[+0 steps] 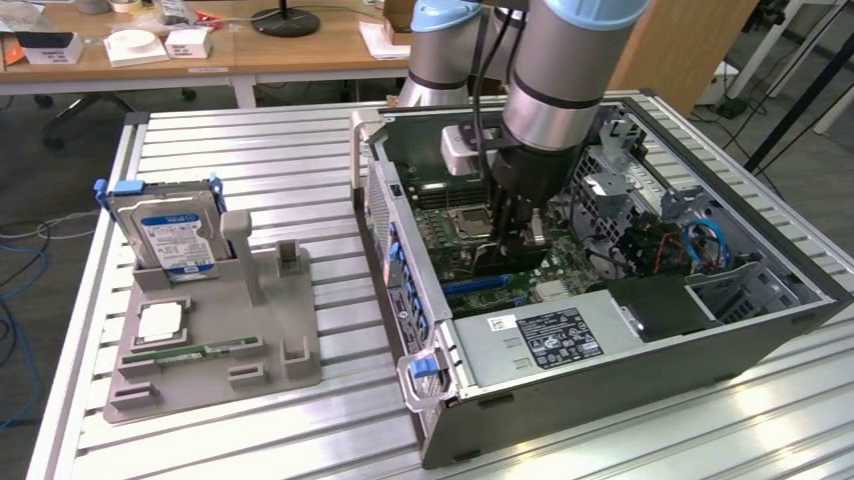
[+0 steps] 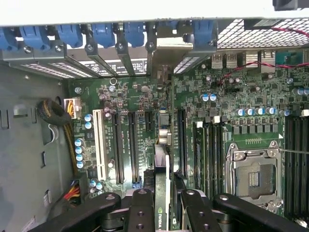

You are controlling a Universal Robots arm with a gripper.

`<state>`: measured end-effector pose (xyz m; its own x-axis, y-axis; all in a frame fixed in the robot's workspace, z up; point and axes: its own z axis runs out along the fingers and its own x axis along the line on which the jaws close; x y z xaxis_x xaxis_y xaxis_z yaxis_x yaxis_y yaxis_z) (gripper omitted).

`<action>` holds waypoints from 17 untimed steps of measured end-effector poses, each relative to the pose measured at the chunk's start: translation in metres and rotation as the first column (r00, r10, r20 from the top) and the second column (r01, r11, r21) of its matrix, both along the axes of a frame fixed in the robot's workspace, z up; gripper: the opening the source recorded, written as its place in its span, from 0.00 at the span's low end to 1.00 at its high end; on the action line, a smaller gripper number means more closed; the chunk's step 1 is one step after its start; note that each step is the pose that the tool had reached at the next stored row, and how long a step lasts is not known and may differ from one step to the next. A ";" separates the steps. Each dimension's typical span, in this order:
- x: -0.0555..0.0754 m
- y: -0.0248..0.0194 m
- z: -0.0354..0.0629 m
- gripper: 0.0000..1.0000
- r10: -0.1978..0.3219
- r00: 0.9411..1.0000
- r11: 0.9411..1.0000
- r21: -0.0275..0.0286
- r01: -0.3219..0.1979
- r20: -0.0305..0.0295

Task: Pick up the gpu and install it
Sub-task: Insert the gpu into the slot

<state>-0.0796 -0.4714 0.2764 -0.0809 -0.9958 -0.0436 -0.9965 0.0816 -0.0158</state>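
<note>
The gpu point(image 2: 163, 159) appears edge-on in the wrist view, a thin green card with a black shroud. It runs from between my fingers up to its silver bracket point(image 2: 163, 53) at the case's rear slot openings. My gripper point(image 2: 164, 212) is opening around the gpu, one black finger point(image 2: 141, 208) on each side. In the exterior view the gripper point(image 1: 518, 238) reaches down into the open computer case point(image 1: 747, 330), and the gpu point(image 1: 505, 260) sits low over the motherboard point(image 1: 447, 205) by the expansion slots. Whether the card is seated in a slot I cannot tell.
Black slots point(image 2: 118, 145) and a white slot point(image 2: 101, 140) lie beside the card, with the CPU socket point(image 2: 253, 176) on its other side. The power supply point(image 1: 547, 340) fills the case's near end. On the exterior view's left, a grey fixture point(image 1: 267, 330) holds a hard drive point(image 1: 171, 235) and a memory stick point(image 1: 203, 352).
</note>
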 end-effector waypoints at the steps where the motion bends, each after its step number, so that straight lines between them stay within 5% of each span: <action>1: -0.001 0.0000 -0.0001 0.26 0.000 1.000 1.000 0.000 0.000 0.001; 17: 0.007 0.0003 -0.0012 0.26 -0.006 1.000 1.000 0.004 0.006 -0.001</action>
